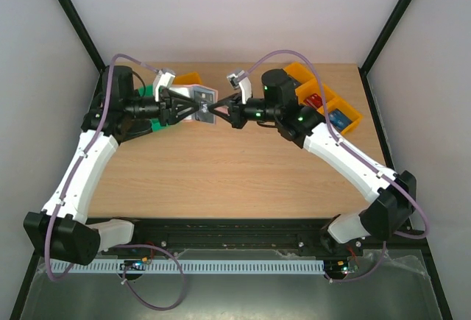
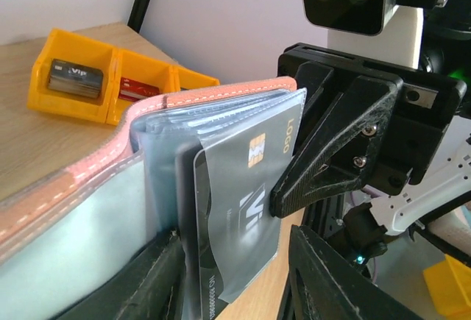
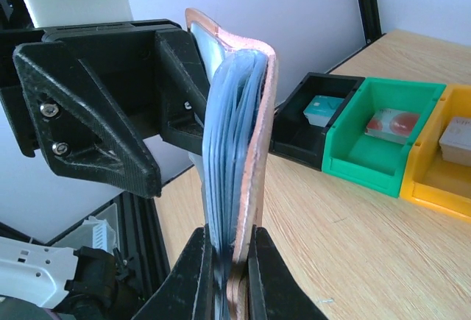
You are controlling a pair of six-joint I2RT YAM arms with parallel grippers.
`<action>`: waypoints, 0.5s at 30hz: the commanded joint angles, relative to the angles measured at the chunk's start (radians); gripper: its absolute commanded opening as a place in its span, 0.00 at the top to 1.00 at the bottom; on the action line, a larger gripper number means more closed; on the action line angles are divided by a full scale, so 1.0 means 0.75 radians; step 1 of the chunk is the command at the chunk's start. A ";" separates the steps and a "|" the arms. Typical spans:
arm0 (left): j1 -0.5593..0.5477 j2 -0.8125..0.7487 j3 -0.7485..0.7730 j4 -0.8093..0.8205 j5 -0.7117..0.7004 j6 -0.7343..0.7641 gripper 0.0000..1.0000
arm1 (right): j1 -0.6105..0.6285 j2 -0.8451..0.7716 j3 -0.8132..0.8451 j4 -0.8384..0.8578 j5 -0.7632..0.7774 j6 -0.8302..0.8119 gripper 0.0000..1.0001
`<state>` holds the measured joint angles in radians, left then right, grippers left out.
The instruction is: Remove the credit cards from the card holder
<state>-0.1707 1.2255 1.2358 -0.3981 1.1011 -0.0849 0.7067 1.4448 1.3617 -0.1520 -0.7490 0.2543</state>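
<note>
White walls and a black frame close in a wooden table (image 1: 221, 180), where two arms meet over its far left part with one card holder (image 3: 243, 129) raised between them. Three bins stand at the far left: a black bin (image 3: 294, 125), a green bin (image 3: 360, 162) and a yellow bin (image 3: 434, 187). Each holds one card: a teal card (image 3: 321, 109), a whitish-red card (image 3: 391, 123) and a pale grey card (image 3: 458, 134). At the far right, two yellow compartments (image 2: 66, 107) each show a card, a grey VIP card (image 2: 73, 77) and a red card (image 2: 140, 88). "VIP" and "LOGO" can be read on the dark grey card (image 2: 235, 210), which stands in a clear sleeve of the holder. Digits along its edge are too small to read. The right pincer (image 3: 229, 261) is clamped on the holder's edge, with the tan cover and blue sleeves between its fingers. The left pincer (image 2: 235, 235) stands parted around the sleeved card. One finger lies against the holder, and the other is clear of the card, with bare table showing between.
</note>
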 commanded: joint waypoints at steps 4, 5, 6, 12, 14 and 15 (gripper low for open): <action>-0.256 -0.014 0.094 -0.164 -0.024 0.169 0.71 | 0.070 0.015 -0.013 0.173 -0.083 0.011 0.98; -0.266 -0.015 0.101 -0.194 -0.048 0.202 0.73 | 0.070 0.016 -0.012 0.173 -0.064 0.018 0.98; -0.267 -0.017 0.105 -0.218 -0.052 0.219 0.75 | 0.070 0.016 -0.010 0.171 -0.042 0.020 0.98; -0.265 -0.035 0.131 -0.250 0.011 0.232 0.97 | 0.070 0.019 -0.018 0.175 -0.028 0.021 0.99; -0.259 -0.035 0.136 -0.256 0.038 0.232 0.98 | 0.070 0.014 -0.025 0.176 -0.025 0.010 0.98; -0.246 -0.036 0.136 -0.262 0.053 0.235 0.98 | 0.069 0.008 -0.030 0.176 -0.025 0.003 0.98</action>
<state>-0.2604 1.2236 1.3003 -0.5587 0.8104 0.0601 0.7063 1.4307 1.3430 -0.1852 -0.7216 0.2691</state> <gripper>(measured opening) 0.029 0.062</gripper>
